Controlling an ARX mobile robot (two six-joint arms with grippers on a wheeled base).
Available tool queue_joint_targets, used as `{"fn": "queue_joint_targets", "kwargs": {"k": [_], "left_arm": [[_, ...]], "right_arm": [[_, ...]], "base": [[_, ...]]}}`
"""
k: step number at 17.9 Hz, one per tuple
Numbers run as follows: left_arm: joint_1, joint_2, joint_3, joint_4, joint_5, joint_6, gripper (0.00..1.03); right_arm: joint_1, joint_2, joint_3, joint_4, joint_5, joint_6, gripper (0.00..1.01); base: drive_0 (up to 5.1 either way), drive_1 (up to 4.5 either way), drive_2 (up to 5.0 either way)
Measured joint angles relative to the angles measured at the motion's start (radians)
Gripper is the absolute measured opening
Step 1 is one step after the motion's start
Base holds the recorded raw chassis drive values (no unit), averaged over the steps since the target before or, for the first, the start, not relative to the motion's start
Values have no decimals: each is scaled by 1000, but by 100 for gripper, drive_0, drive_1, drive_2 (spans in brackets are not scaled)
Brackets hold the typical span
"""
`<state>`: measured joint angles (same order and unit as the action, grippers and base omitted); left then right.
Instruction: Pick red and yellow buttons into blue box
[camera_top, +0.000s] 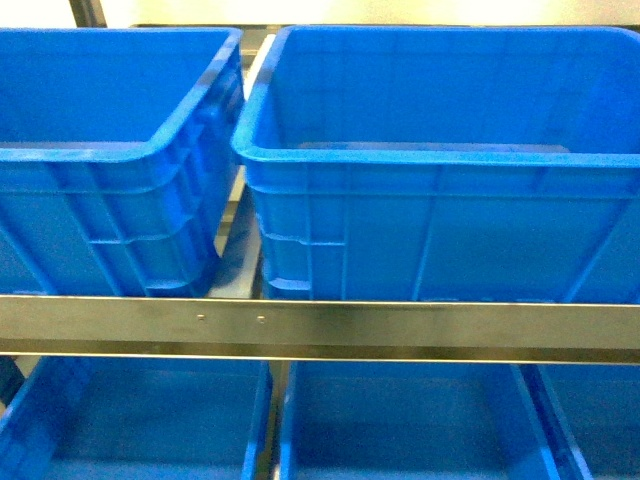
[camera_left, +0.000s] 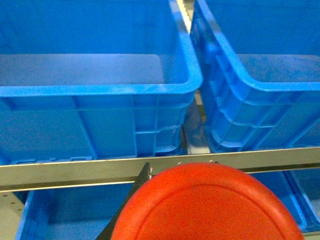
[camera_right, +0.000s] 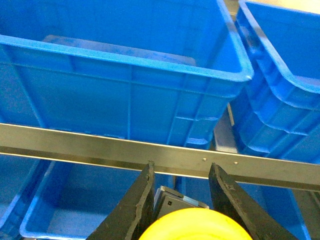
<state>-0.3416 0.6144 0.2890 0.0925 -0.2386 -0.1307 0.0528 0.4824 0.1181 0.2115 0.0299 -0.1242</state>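
Only the two wrist views show the buttons; the head view shows neither arm, neither claw nor any button, just two large blue plastic crates, the left crate (camera_top: 110, 150) and the right crate (camera_top: 440, 160), side by side on a shelf behind a horizontal grey metal rail (camera_top: 320, 325), with more blue bins (camera_top: 400, 420) on the level below.

From the left wrist, the red domed cap of the red push button (camera_left: 207, 205) fills the lower middle of the picture, right in front of the camera. One black finger (camera_left: 135, 197) of the left claw (camera_left: 200, 220) shows along the cap's left edge; the other finger is hidden behind the cap, so how wide the claw stands cannot be told. Beyond the claw runs the rail (camera_left: 75, 172), and above it two blue crates (camera_left: 95, 90).

From the right wrist, both black fingers (camera_right: 137, 200) of the right claw (camera_right: 187, 205) are plain, spread to a moderate gap and closed against the yellow push button (camera_right: 192, 225). Its yellow cap sits low between the fingers, and its grey block base (camera_right: 175, 200) shows just above the cap. Ahead of the claw lies the rail (camera_right: 100, 147), with blue crates (camera_right: 125, 80) past it and a lower bin (camera_right: 75, 200) to the claw's left.
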Motion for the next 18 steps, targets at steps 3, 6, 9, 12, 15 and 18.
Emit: {"fn": "queue_joint_targets", "kwargs": {"k": [3, 6, 9, 12, 15, 18], "left_arm": [[-2, 0, 0, 0, 4, 0, 25], [-2, 0, 0, -1, 2, 0, 25], [-2, 0, 0, -1, -2, 0, 25], [1, 0, 0, -2, -1, 0, 25], [-2, 0, 0, 2, 3, 0, 25], [-1, 0, 0, -4, 2, 0, 25]], "right_arm": [[0, 0, 0, -1, 4, 0, 30], [0, 0, 0, -1, 4, 0, 30], [0, 0, 0, 1, 0, 0, 30], [0, 0, 0, -2, -1, 0, 30], [0, 0, 0, -2, 2, 0, 30], [0, 0, 0, -3, 0, 0, 30]], "base": [[0, 0, 0], [0, 0, 0], [494, -233, -233], [435, -145, -311], [0, 0, 0], [0, 144, -145]]}}
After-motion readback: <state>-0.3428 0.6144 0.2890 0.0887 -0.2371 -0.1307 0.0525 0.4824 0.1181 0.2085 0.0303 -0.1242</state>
